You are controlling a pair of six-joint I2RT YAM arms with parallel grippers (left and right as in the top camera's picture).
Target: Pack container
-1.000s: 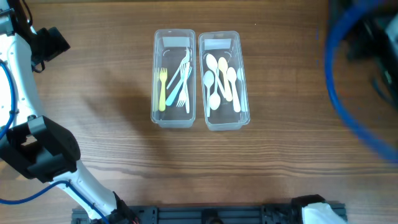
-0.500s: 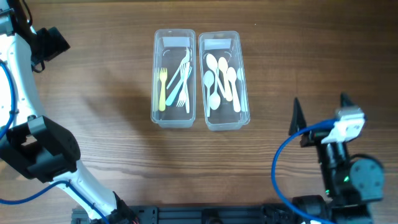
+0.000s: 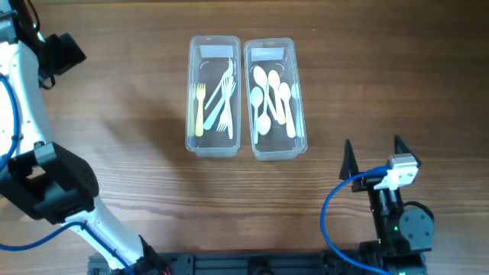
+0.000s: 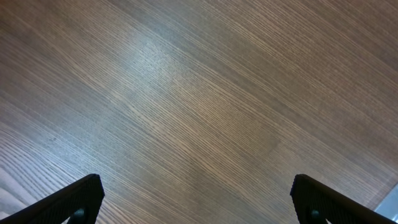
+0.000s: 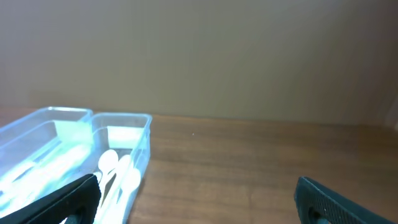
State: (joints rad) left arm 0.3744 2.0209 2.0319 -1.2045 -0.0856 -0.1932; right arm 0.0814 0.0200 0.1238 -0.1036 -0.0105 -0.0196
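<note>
Two clear plastic containers stand side by side at the table's far middle. The left container [image 3: 214, 95] holds several forks [image 3: 218, 99], white, yellow and pale blue. The right container [image 3: 273, 98] holds several white spoons [image 3: 271, 99]. My right gripper [image 3: 374, 153] is open and empty, fingers pointing up, to the lower right of the spoon container. Its wrist view shows both containers at lower left [image 5: 121, 134], and the gripper [image 5: 198, 186] is open over wood. My left gripper [image 4: 196, 183] is open and empty over bare wood.
The left arm [image 3: 59, 52] runs along the table's far left edge, well away from the containers. The right arm's base and blue cable [image 3: 336, 206] sit at the front right. A plain wall [image 5: 199, 56] rises behind the table.
The right arm swept in as a blur from the far right, came down to the front right, then settled slightly lower and to the left with fingers open. Left arm and containers unchanged.
</note>
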